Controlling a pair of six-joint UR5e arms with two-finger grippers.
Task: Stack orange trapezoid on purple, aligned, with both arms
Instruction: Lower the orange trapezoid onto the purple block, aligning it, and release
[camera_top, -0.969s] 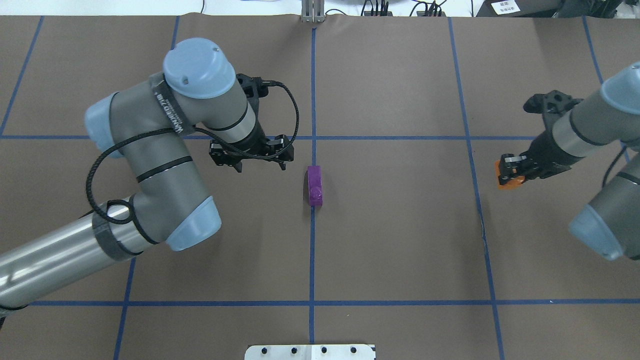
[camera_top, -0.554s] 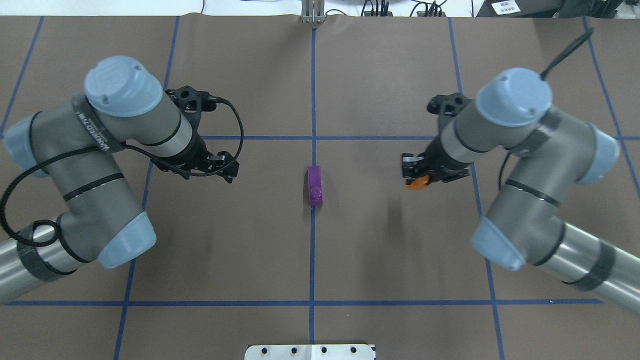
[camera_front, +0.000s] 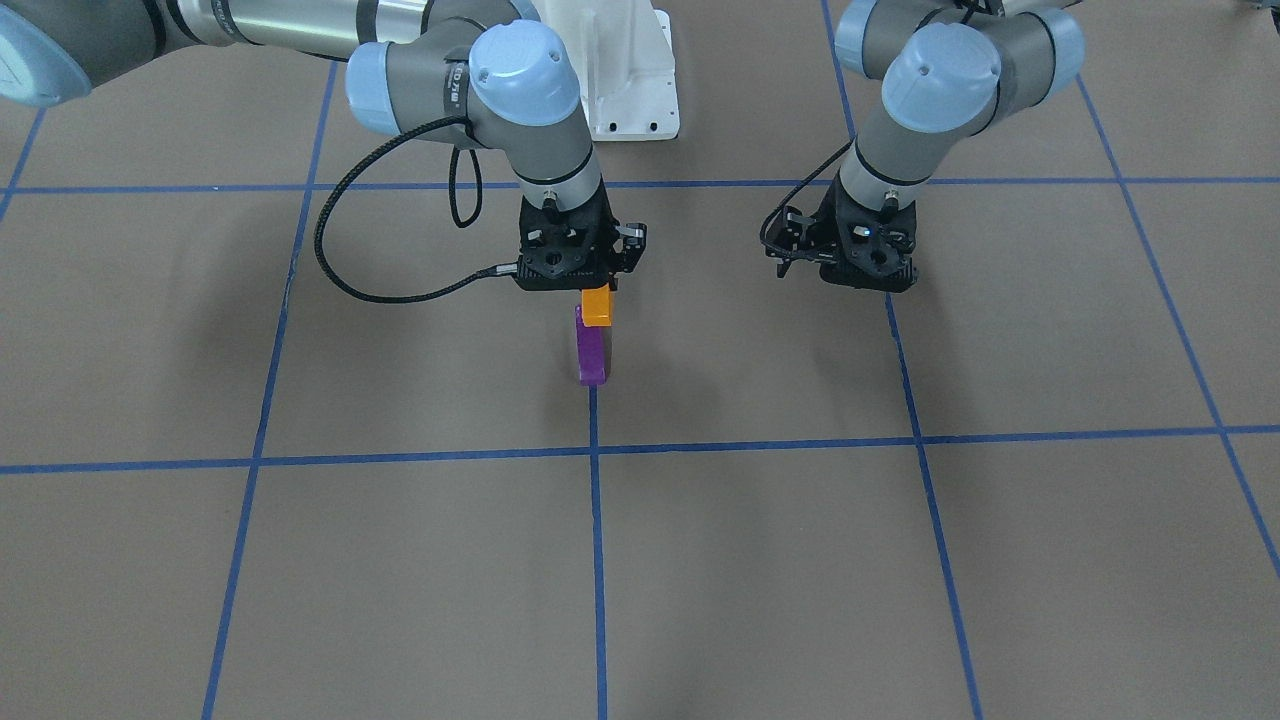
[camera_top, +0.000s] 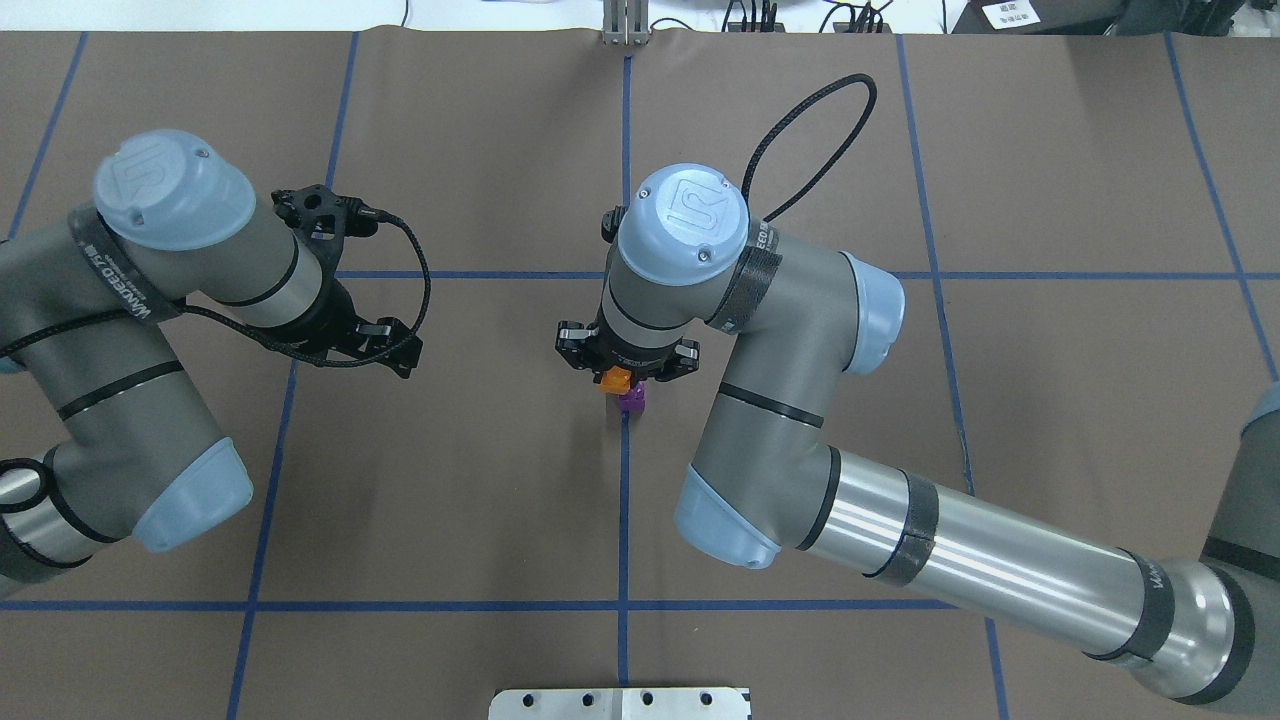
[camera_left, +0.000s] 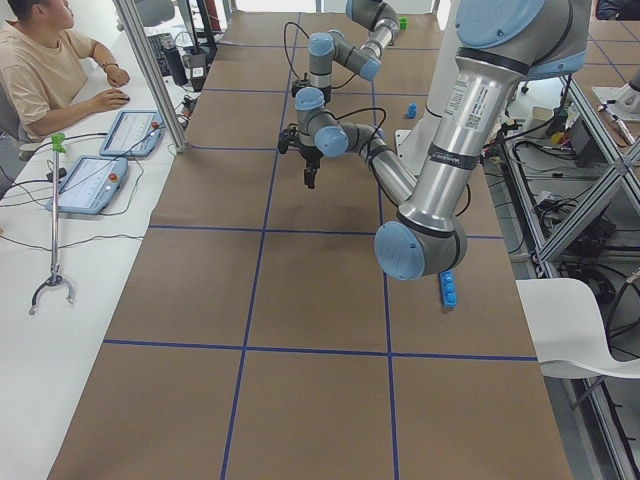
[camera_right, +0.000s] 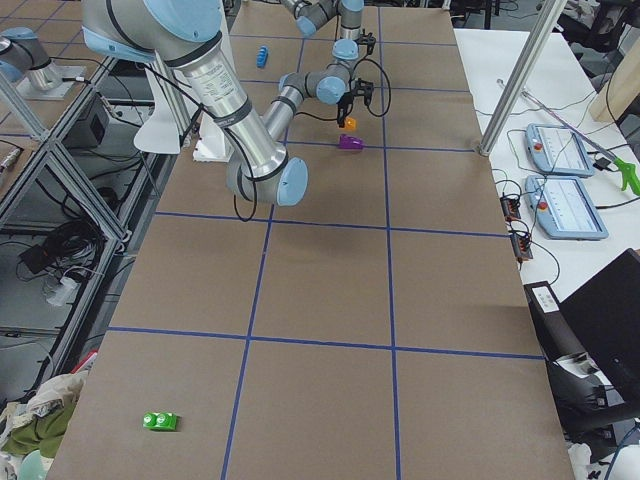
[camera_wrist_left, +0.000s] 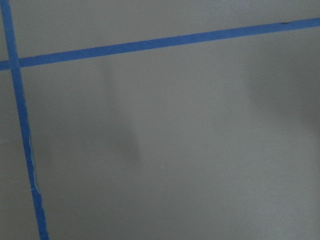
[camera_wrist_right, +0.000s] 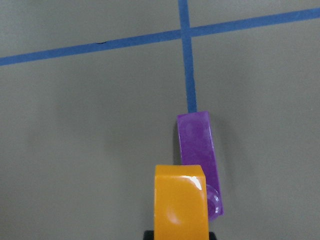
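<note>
The right claw (camera_front: 597, 290) is clamped on the orange block (camera_front: 598, 308) and holds it just above the purple block (camera_front: 591, 350), which lies lengthwise on the blue tape line (camera_front: 597, 540) in the middle of the table. In the right wrist view the orange sits over the purple's stud end but is offset to one side, so the stud peeks out beside it. The right-side view shows a gap between the two blocks, so they look apart rather than seated.

The left claw (camera_front: 850, 283) hangs well apart from both blocks with nothing in it; its fingers are spread wide.

The likeliest failure is a crooked landing. If the orange comes straight down from this offset, it would probably catch the stud on its edge, sit skewed, or slide off the purple's side. The purple is narrow and nothing holds it, so a downward push off its centre line could tip it or skid it along the paper. Letting go before the stud seats could drop the orange and let it bounce away. Bracing the purple with the left claw would likely reduce these risks.

No container shows in any view.
</note>
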